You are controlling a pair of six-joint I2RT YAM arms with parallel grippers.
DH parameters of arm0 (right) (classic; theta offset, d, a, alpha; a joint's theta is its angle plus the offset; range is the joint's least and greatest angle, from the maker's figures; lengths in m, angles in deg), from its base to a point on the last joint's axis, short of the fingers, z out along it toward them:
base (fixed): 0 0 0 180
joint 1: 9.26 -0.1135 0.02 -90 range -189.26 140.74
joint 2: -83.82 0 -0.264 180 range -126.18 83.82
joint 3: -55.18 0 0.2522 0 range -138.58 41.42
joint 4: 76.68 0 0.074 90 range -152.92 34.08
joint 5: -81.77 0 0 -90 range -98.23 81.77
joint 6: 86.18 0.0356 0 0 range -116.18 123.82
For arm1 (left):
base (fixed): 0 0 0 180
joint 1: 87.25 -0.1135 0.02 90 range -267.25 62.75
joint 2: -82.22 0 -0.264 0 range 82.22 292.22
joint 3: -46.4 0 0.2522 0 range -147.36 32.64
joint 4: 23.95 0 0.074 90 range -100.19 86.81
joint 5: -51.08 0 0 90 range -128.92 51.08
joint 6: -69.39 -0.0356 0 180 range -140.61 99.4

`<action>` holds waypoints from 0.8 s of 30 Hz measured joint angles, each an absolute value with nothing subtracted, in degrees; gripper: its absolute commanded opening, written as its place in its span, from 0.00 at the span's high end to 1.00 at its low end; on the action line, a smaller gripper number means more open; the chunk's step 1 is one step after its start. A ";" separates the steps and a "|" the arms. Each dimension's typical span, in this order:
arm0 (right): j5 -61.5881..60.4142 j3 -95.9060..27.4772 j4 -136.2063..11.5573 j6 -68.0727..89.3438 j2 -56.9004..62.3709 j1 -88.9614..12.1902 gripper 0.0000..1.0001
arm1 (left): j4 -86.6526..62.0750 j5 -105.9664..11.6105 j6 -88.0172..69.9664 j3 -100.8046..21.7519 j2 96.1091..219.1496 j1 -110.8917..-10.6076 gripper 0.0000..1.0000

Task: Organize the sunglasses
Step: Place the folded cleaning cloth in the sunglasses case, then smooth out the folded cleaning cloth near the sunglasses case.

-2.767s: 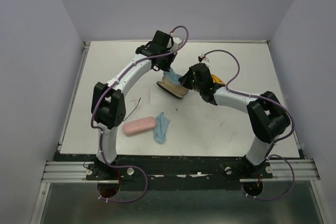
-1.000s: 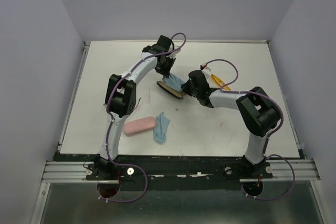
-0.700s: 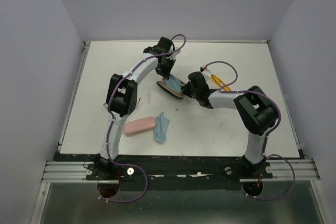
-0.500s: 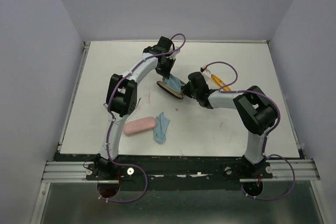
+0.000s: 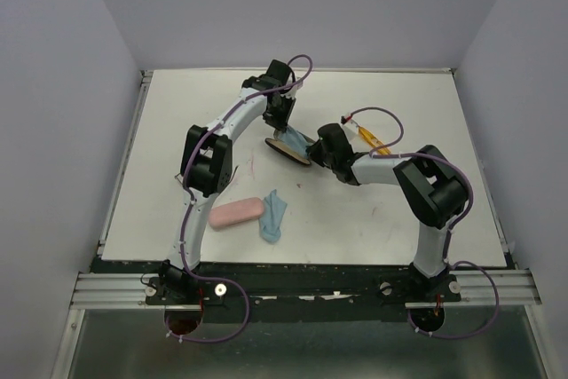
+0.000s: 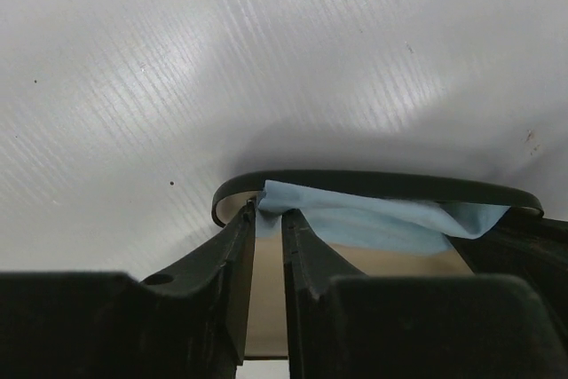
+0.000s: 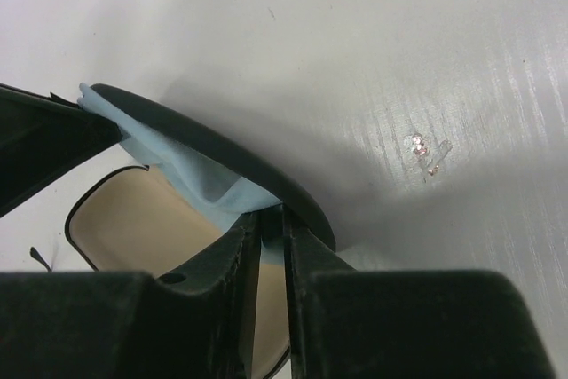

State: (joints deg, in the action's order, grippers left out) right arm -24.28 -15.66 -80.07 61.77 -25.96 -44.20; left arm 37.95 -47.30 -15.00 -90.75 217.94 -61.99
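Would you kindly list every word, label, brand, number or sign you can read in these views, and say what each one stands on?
None: no readable text shows in any view.
The pink case, the loose light-blue cloth, the black case, the cloth inside it and the sunglasses carry no visible lettering.
The pinkish scuff on the table is a mark, not writing.

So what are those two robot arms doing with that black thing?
Both arms are working at an open black oblong case with a tan lining. A light-blue cloth lies in it, and the left gripper and right gripper each have their fingertips at the cloth's edge, nearly closed. The slim orange-yellow sunglasses lie on the white table beside the right arm, not yet in the case.
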 measured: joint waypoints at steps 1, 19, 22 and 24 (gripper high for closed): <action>-24.28 -15.62 -80.04 61.86 -25.96 -44.20 0.74 | 38.26 -47.17 -14.91 -90.77 217.99 -61.99 0.70; -24.57 -13.50 -80.00 61.60 -21.02 -44.20 0.71 | 40.60 -46.91 -12.77 -89.53 215.69 -61.91 0.70; -24.68 -13.23 -79.98 60.75 -20.06 -44.20 0.75 | 40.45 -46.88 -12.22 -87.06 213.55 -61.88 0.70; -24.61 -13.23 -80.00 60.07 -19.77 -44.35 0.76 | 40.42 -46.88 -11.92 -85.70 212.35 -61.88 0.72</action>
State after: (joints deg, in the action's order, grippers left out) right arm -24.61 -13.23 -80.00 60.07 -19.77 -44.35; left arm 40.42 -46.88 -11.92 -85.70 212.35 -61.88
